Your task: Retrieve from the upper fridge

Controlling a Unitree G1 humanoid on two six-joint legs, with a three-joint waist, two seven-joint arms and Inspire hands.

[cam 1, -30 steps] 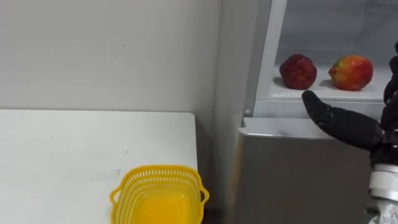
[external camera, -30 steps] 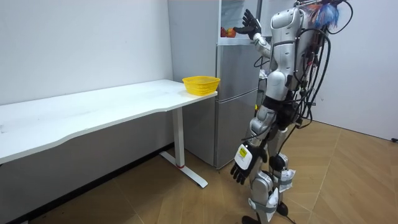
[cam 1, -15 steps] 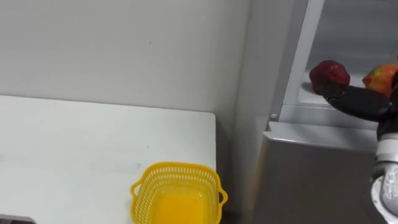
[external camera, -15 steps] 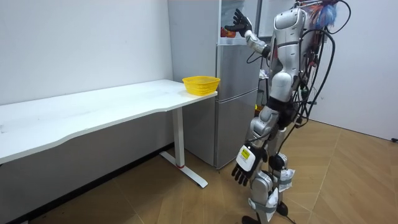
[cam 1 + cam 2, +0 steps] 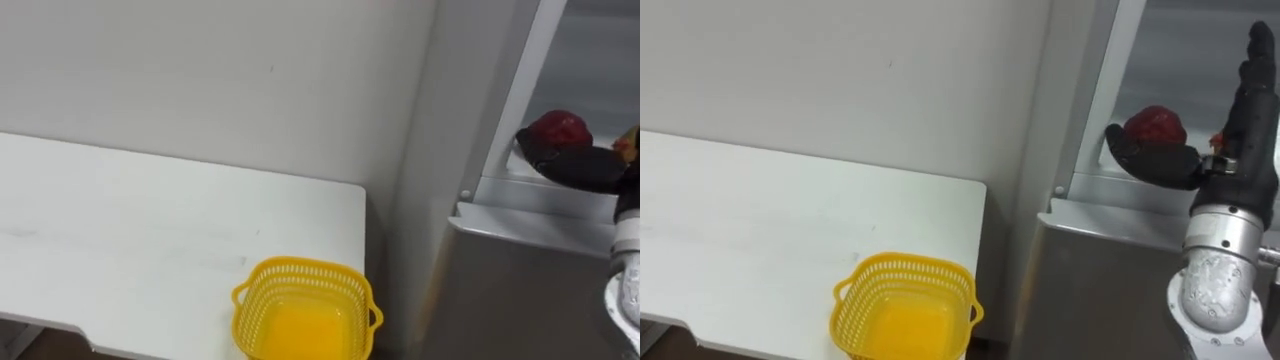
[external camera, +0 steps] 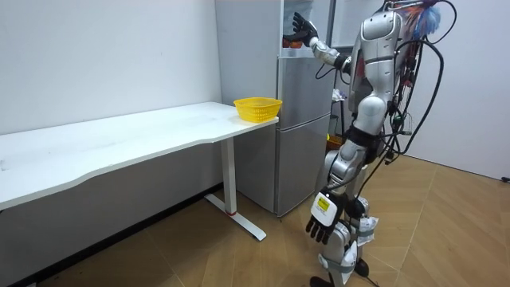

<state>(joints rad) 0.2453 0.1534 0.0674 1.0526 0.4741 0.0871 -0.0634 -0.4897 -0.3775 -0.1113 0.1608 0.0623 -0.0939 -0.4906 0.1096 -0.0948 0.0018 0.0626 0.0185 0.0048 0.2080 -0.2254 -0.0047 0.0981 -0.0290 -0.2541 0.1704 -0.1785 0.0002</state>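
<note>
Overhead, right hand (image 5: 1238,120) spreads its fingers (image 5: 1256,50) at the red apple (image 5: 1156,125); room view shows left hand (image 6: 319,228) slack.

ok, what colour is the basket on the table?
Yellow all over, a slotted plastic basket; it shows best in the left eye view.

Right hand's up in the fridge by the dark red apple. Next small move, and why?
Probably curl the right hand round the round dark red apple. Its thumb lies across the apple's front on the upper shelf of the grey fridge. Its fingers are straight and raised beside the apple, holding nothing. The yellow plastic basket waits on the white table.
</note>
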